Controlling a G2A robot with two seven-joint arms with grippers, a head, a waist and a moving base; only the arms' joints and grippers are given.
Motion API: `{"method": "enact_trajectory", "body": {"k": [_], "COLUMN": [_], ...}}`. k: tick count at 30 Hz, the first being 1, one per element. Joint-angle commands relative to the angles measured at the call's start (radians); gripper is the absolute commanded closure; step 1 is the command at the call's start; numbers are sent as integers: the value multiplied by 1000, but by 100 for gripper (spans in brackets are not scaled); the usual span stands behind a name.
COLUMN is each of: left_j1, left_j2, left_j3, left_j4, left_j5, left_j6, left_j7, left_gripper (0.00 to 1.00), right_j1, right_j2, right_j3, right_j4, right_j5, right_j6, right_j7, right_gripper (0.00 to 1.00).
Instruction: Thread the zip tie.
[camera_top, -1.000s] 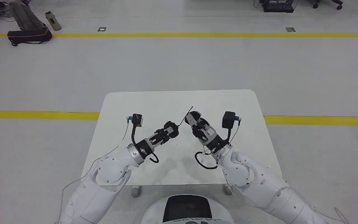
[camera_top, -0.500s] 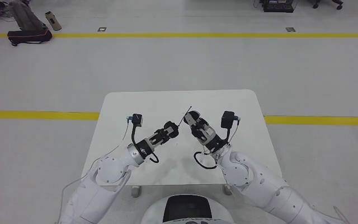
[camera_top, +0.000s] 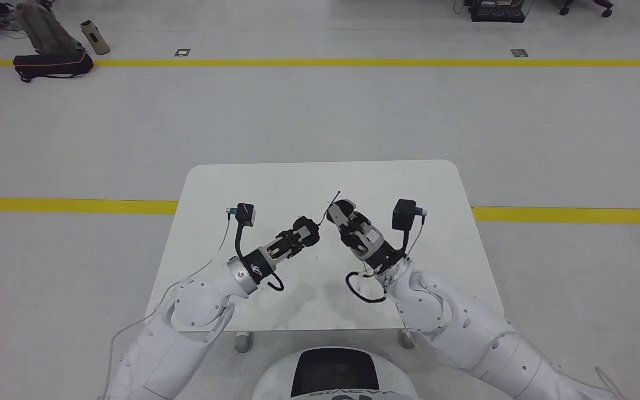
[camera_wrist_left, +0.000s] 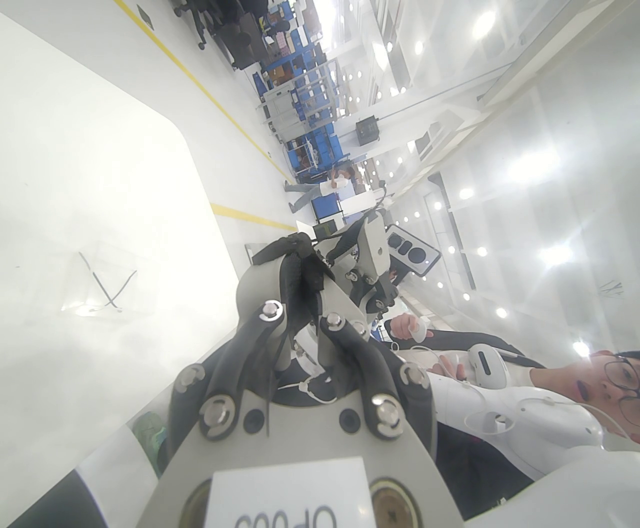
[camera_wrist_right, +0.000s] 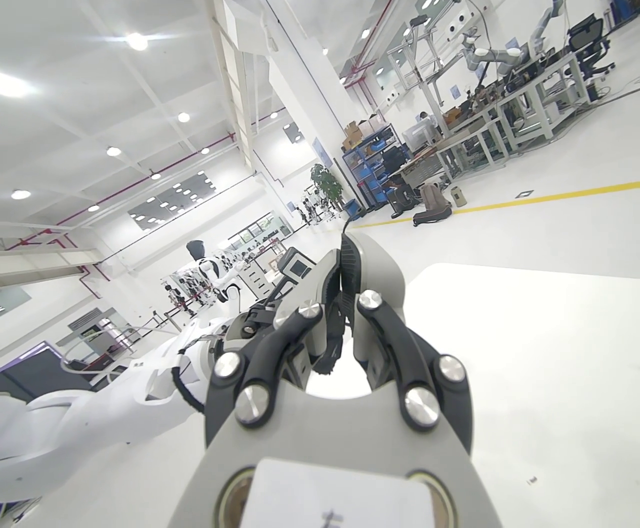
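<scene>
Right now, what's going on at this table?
A two-armed robot is working on threading a zip tie above a white table. The right arm has its jaws shut on the thin black tie, tip poking past them. The left arm holds its shut jaws close beside; whether they grip the tie is unclear. Threading isn't visibly done.

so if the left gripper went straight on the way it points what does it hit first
Probably the right gripper, which faces the left gripper across a small gap. The zip tie sticking out of the right jaws is near that line too, but depth is unclear.
</scene>
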Motion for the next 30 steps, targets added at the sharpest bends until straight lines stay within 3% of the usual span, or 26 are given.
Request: {"method": "enact_trajectory", "body": {"k": [1, 30], "left_j1": [0, 0], "left_j2": [0, 0], "left_j3": [0, 0], "left_j4": [0, 0], "left_j5": [0, 0], "left_j6": [0, 0], "left_j7": [0, 0], "left_gripper": [100, 100], "right_j1": [0, 7], "right_j2": [1, 58], "right_j3": [-4, -40], "right_j4": [-5, -32], "right_j5": [0, 42], "right_j6": [0, 0], "right_j7": [-2, 1], "right_gripper": [100, 100]}}
